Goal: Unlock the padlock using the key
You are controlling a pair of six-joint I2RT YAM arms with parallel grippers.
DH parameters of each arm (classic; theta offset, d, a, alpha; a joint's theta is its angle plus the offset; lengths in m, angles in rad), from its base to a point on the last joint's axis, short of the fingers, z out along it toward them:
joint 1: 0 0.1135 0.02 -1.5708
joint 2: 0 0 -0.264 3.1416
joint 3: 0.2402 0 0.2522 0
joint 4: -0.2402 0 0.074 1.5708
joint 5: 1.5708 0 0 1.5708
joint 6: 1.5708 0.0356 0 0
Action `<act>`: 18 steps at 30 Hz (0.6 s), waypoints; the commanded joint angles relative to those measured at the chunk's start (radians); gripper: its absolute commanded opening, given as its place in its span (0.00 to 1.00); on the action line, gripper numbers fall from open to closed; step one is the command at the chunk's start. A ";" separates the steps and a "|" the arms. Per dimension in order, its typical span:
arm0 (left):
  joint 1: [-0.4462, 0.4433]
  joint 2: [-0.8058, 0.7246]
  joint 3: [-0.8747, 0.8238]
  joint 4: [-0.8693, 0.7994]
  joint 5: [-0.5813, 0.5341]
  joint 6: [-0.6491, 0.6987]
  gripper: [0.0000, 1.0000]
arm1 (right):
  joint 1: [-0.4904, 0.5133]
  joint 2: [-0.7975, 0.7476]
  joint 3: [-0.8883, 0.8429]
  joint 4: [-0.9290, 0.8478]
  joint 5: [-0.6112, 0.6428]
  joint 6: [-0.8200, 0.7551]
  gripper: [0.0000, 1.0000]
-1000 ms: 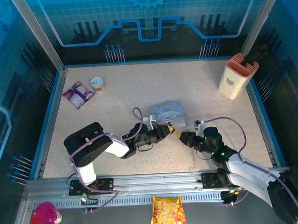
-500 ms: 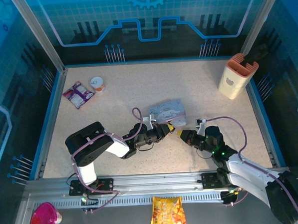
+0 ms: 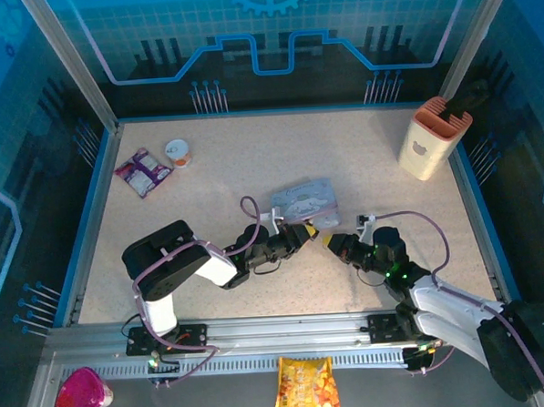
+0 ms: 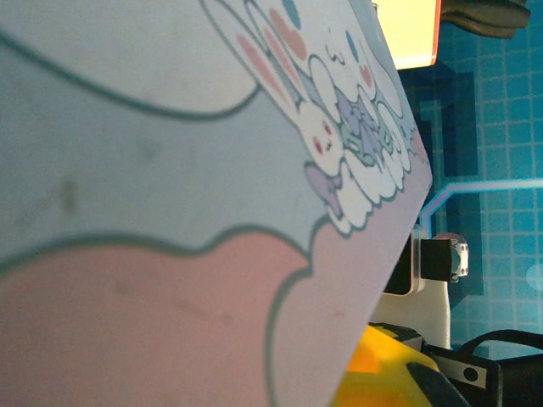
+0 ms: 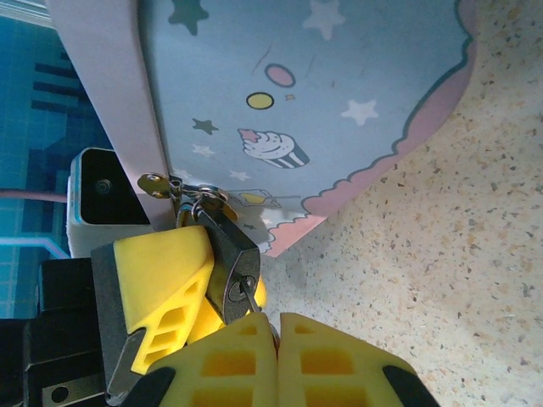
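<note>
The dark padlock [image 5: 226, 248] hangs by its thin shackle from the hasp of the pastel cartoon tin box [image 5: 322, 93]. The box lies mid-table [image 3: 304, 200], with its lid close up in the left wrist view [image 4: 170, 170]. My left gripper [image 3: 307, 233] is shut on the padlock, one yellow finger [image 5: 161, 267] pressed on its side. My right gripper [image 5: 278, 326] is shut on the key [image 5: 251, 298], whose thin shaft sits in the keyhole on the padlock's bottom face. The two grippers meet tip to tip at the box's near edge, the right gripper [image 3: 330, 242] from the right.
A peach holder [image 3: 426, 139] with a dark item stands at the back right. A purple packet [image 3: 142, 170] and a small round cup [image 3: 178, 152] lie at the back left. Bare table lies near the right gripper. A snack bag [image 3: 305, 389] rests outside the front rail.
The tin box has tipped so its cartoon lid faces the top camera more. Both grippers stay joined at the padlock, shifted only slightly.
</note>
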 commanded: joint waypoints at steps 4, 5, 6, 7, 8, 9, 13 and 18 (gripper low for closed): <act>-0.112 -0.075 0.047 0.168 0.274 -0.037 0.00 | -0.024 0.009 0.076 0.144 -0.009 -0.056 0.00; -0.113 -0.087 0.047 0.157 0.273 -0.034 0.00 | -0.028 0.008 0.081 0.138 -0.012 -0.063 0.00; -0.115 -0.091 0.046 0.160 0.272 -0.036 0.00 | -0.028 0.011 0.082 0.142 -0.011 -0.067 0.00; -0.115 -0.094 0.046 0.175 0.269 -0.043 0.00 | -0.028 0.015 0.083 0.152 -0.015 -0.063 0.00; -0.116 -0.088 0.047 0.195 0.268 -0.053 0.00 | -0.031 0.023 0.081 0.173 -0.022 -0.055 0.00; -0.116 -0.085 0.050 0.203 0.268 -0.061 0.00 | -0.033 0.033 0.080 0.193 -0.027 -0.048 0.00; -0.121 -0.094 0.057 0.205 0.262 -0.049 0.00 | -0.036 0.079 0.075 0.275 -0.053 -0.013 0.00; -0.121 -0.112 0.062 0.205 0.269 -0.041 0.00 | -0.049 0.123 0.070 0.344 -0.085 0.013 0.00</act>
